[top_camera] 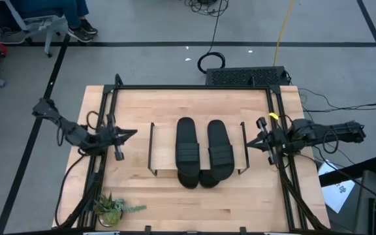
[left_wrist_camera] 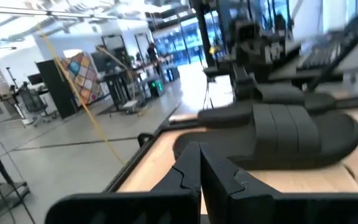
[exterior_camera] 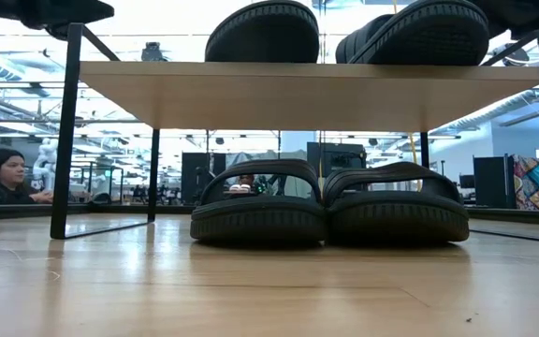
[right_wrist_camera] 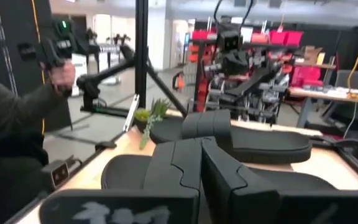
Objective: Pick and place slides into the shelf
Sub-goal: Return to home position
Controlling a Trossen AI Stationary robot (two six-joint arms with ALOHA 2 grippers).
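The shelf (top_camera: 165,150) stands mid-table on thin black legs, and its light plank top (exterior_camera: 298,94) shows in the low view. Two black slides (top_camera: 188,153) (top_camera: 219,153) lie side by side on that top. Two more slides (exterior_camera: 258,211) (exterior_camera: 396,208) rest on their soles on the tabletop under the plank. My left gripper (top_camera: 132,134) hovers left of the shelf, shut, pointing level at it; its wrist view shows a top slide (left_wrist_camera: 278,134) ahead. My right gripper (top_camera: 248,145) hovers at the shelf's right end, shut and holding nothing.
A small potted plant (top_camera: 113,209) stands at the table's near left corner. Black frame rails (top_camera: 286,176) run along the table's sides and far edge. A person sits beyond the table (exterior_camera: 7,173), and a sleeve with a hand (right_wrist_camera: 17,118) shows in the right wrist view.
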